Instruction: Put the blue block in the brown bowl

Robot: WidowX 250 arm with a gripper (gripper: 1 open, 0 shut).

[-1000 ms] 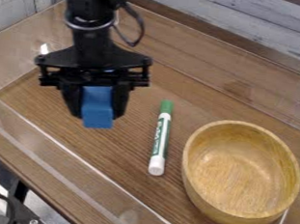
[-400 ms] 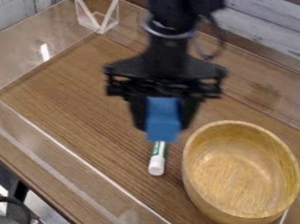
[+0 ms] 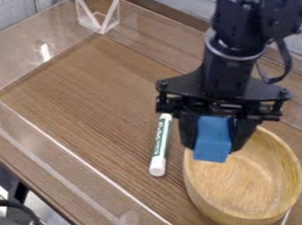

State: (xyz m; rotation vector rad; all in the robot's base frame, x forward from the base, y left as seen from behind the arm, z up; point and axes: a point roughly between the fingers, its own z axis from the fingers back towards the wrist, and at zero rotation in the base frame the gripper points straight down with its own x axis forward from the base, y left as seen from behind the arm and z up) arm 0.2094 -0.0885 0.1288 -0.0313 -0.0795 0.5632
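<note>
My black gripper [image 3: 215, 129] points straight down and is shut on the blue block [image 3: 213, 138], which hangs below the fingers in the air. The block sits over the left rim of the brown bowl [image 3: 272, 196], a wide light wooden bowl at the table's right front. The arm's body hides the bowl's back rim. Whether the block is fully above the bowl's hollow cannot be told from this angle.
A green-and-white marker pen [image 3: 159, 144] lies on the wooden table [image 3: 78, 90] just left of the bowl and the gripper. Clear plastic walls [image 3: 42, 48] ring the table, with a low one along the front edge.
The gripper has carried the blue block to the right, from the table's left-middle, past the marker, to the bowl's left rim. It stayed shut on the block throughout.
</note>
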